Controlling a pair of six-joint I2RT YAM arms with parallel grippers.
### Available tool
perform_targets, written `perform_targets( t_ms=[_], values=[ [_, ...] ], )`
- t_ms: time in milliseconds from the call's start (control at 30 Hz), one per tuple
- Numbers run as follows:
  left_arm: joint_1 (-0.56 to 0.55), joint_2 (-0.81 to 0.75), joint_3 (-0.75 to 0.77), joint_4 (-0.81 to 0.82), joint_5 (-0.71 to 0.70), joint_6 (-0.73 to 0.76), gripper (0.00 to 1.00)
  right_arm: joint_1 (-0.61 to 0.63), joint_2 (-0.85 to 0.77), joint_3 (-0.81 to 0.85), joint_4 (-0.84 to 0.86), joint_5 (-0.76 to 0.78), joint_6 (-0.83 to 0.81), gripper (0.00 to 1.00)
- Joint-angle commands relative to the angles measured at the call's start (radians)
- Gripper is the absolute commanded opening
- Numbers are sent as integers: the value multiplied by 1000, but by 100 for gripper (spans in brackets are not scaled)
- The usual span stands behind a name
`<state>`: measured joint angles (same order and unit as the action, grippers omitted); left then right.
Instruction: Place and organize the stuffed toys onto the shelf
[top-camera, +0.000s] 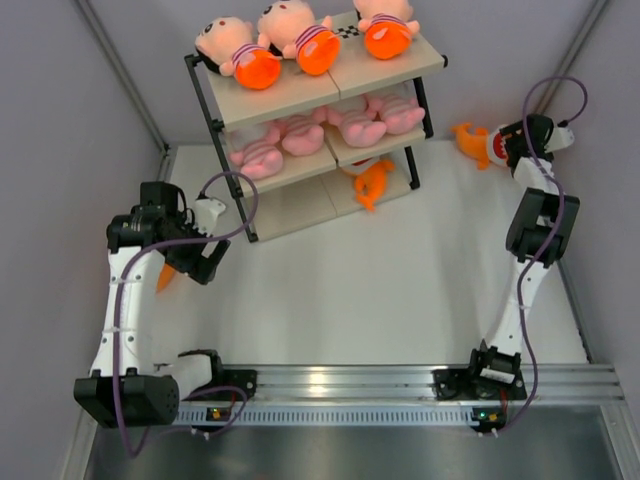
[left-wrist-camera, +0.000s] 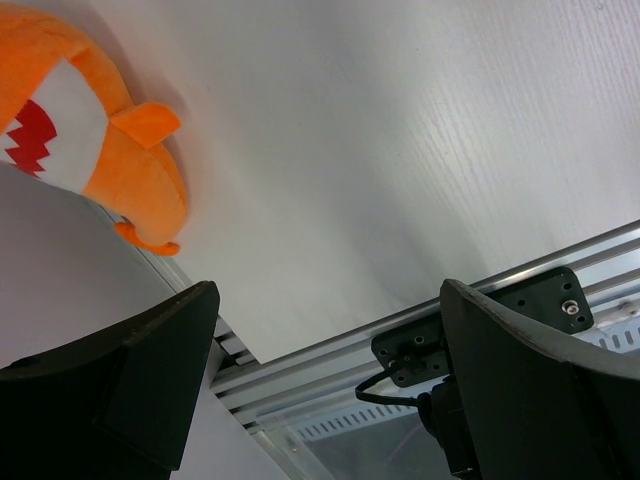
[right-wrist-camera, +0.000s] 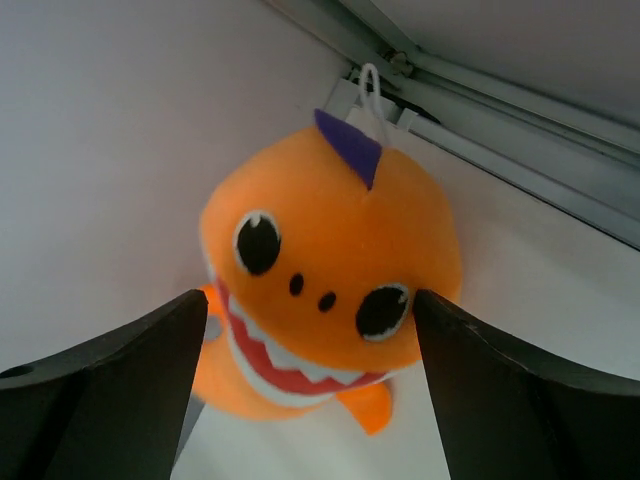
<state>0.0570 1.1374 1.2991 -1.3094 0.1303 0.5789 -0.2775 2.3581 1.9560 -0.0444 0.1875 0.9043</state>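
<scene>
The shelf (top-camera: 213, 120) stands at the back centre. Three peach-headed dolls (top-camera: 300, 35) lie on its top board, several pink animals (top-camera: 300, 135) on the middle one, and an orange shark (top-camera: 372, 180) on the bottom one. At the back right another orange shark (top-camera: 473, 140) (right-wrist-camera: 330, 260) lies on the table facing my right gripper (top-camera: 505, 147) (right-wrist-camera: 310, 300). That gripper is open with its fingers either side of the shark's head. My left gripper (top-camera: 195, 262) (left-wrist-camera: 328, 290) is open and empty; a third orange shark (top-camera: 163, 278) (left-wrist-camera: 110, 150) lies just beside it by the left wall.
Grey walls close in the table on the left, right and back. An aluminium rail (top-camera: 400, 380) with both arm bases runs along the near edge. A metal wall track (right-wrist-camera: 520, 110) runs right behind the right-hand shark.
</scene>
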Motion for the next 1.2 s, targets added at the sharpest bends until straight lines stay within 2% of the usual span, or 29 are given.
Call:
perform_targets(
  t_ms=[0, 33, 133, 167, 233, 267, 300, 333, 533, 667, 800, 1000, 1167],
  values=[
    [-2, -18, -1, -5, -26, 6, 98, -19, 123, 145, -17, 27, 28, 85],
    [7, -15, 0, -4, -27, 3, 98, -19, 144, 164, -17, 30, 28, 84],
    [44, -10, 6, -4, -14, -7, 98, -20, 205, 216, 24, 30, -8, 64],
    [53, -10, 9, -4, 1, -7, 98, -19, 214, 222, 35, 29, -22, 49],
    [76, -13, 17, -4, 12, -11, 98, -23, 222, 225, 35, 30, -59, 31],
    [81, -14, 20, -4, 15, -14, 98, -26, 216, 218, 37, 30, -80, 14],
    [87, -14, 23, -4, 15, -14, 98, -28, 208, 209, 44, 30, -94, 5],
    [90, -13, 29, -2, 15, -16, 98, -34, 195, 193, 66, 29, -105, 0],
    [92, -11, 40, -4, 52, -21, 98, -35, 6, -38, 208, -9, -269, 0],
    [92, -27, 42, -5, 83, -24, 98, -32, -153, -265, 300, -66, -343, 0],
    [90, -30, 46, -5, 115, -27, 98, 15, -367, -465, 345, -42, -449, 0],
    [83, -47, 74, -10, 189, -16, 98, 113, -655, -706, 221, -48, -524, 0],
    [76, -70, 89, -31, 245, 18, 98, 292, -893, -795, -74, -26, -726, 0]
  ],
)
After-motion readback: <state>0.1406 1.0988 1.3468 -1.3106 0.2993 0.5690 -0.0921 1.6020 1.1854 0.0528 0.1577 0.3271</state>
